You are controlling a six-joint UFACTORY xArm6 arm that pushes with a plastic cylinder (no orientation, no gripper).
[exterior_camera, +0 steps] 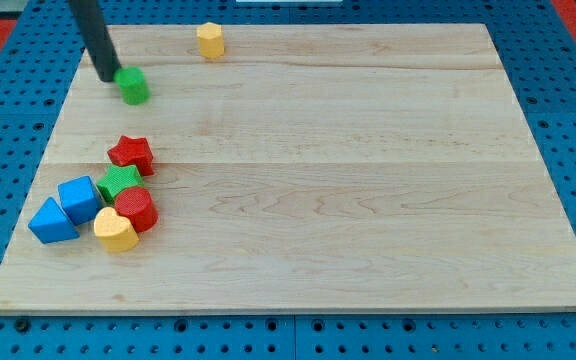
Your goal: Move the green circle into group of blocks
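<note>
The green circle [133, 86] sits near the board's top left. My tip [106, 77] is just to the left of it and slightly above, touching or nearly touching its edge. The group of blocks lies at the lower left: a red star [131, 153], a green star [119, 180], a red circle [136, 208], a yellow heart [115, 230], a blue cube [79, 198] and a blue triangle [51, 221]. The green circle is well above this group, apart from it.
A yellow hexagon [209, 40] stands alone near the board's top edge, to the right of the green circle. The wooden board [368, 200] ends close to the group on the left side.
</note>
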